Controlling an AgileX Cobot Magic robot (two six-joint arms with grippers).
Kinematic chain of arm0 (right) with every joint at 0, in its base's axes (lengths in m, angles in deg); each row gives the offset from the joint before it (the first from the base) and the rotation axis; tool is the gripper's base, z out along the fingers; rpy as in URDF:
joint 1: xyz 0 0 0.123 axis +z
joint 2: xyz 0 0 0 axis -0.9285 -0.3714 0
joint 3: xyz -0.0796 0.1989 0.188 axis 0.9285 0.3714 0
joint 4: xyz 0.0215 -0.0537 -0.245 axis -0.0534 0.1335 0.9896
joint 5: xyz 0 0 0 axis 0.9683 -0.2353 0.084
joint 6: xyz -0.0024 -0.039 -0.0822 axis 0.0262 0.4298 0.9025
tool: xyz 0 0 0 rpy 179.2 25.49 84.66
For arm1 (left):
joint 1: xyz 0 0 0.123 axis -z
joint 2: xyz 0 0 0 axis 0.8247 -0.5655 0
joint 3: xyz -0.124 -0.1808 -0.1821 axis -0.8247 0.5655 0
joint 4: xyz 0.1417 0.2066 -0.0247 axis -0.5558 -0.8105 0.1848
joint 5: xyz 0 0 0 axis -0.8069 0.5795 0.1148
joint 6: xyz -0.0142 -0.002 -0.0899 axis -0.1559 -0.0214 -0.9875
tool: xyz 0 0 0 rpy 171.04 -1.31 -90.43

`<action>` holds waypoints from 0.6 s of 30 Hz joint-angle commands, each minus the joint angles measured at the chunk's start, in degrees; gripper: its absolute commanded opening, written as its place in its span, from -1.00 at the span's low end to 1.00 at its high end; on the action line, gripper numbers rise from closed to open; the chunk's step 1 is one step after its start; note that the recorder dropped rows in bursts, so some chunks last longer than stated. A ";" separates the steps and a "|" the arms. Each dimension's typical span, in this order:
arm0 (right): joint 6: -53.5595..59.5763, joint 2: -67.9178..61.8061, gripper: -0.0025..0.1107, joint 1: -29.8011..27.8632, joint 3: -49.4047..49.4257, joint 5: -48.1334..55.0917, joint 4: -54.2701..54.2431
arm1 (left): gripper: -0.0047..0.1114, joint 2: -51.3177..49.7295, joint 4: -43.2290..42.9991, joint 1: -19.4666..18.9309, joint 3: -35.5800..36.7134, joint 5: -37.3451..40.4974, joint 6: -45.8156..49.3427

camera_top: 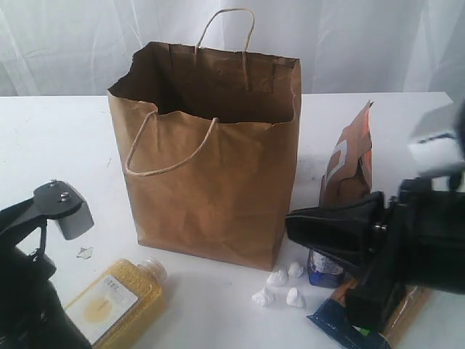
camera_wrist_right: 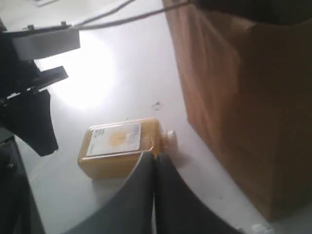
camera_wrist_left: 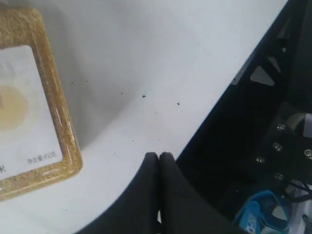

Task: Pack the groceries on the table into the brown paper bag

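**White surface (camera_top: 58, 138): packing not visibly begun**

Left tool (camera_wrist_left: 158, 156) pinched together, empty; right tool (camera_wrist_right: 155, 158) likewise. Yellow-grain bottle (camera_top: 120, 298) lying before the brown paper bag (camera_top: 211, 182); brown-orange pouch (camera_top: 349, 156) upright beside the bag. Bag contents hidden; most items apparently unpacked.

Bright, flat light here, the white surface (camera_top: 58, 138) nearly blown out. Bag (camera_top: 211, 189) mouth goes dark inside, soft shadow at its foot. Right wrist view's hazy, with a big glare patch on the surface. The bottle (camera_wrist_left: 29, 122) close-up looks slightly soft.
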 commanded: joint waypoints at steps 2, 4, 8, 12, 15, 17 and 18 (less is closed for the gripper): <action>12.81 -11.31 -0.96 0.21 -4.01 -8.73 1.68 | -0.92 1.38 1.19 0.04 0.26 6.99 -1.99; 13.85 -13.00 -0.96 0.21 -4.01 -7.62 1.68 | -0.92 4.37 0.76 0.04 0.37 7.55 -2.29; 14.68 -16.53 -0.96 2.24 -5.17 -7.56 1.68 | -0.92 11.48 -8.65 0.04 0.59 6.26 -11.96; 15.09 -19.38 -0.96 7.45 -7.15 -3.17 1.68 | -0.92 17.26 -12.19 0.04 4.29 0.46 -22.03; 17.09 -22.19 -0.96 11.44 -8.56 3.14 1.68 | -0.92 21.01 -12.09 0.04 9.17 -4.73 -28.62; 17.89 -24.60 -0.96 13.37 -9.13 6.94 1.68 | -0.92 22.51 -12.09 0.04 13.21 -7.85 -31.92; 18.45 -25.67 -0.96 13.85 -9.19 7.78 1.68 | -0.92 22.86 -12.09 0.04 14.87 -9.15 -33.14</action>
